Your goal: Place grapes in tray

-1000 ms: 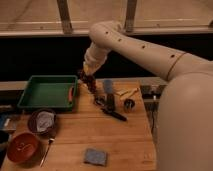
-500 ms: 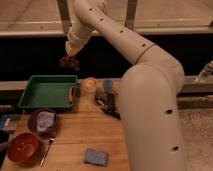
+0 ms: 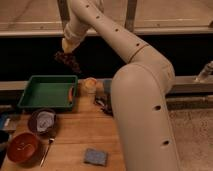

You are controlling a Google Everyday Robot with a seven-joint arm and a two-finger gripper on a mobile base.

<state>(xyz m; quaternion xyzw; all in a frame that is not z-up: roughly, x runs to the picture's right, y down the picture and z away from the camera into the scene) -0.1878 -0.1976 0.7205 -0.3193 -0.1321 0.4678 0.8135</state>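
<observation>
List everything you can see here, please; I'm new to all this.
grapes: one bunch, dark reddish-brown, in the air higher than the tray
tray: one, green with an orange handle, back left of the table
dark bowl: one, cloth inside, in front of the tray
reddish-brown bowl: one, front left corner
utensil: one, silvery, right of that bowl
sponge: one, grey-blue, front edge
yellowish item: one, right of the tray, kind unclear
table: one, wooden
arm: one, white
tool: one, upper left, gripping the grapes
</observation>
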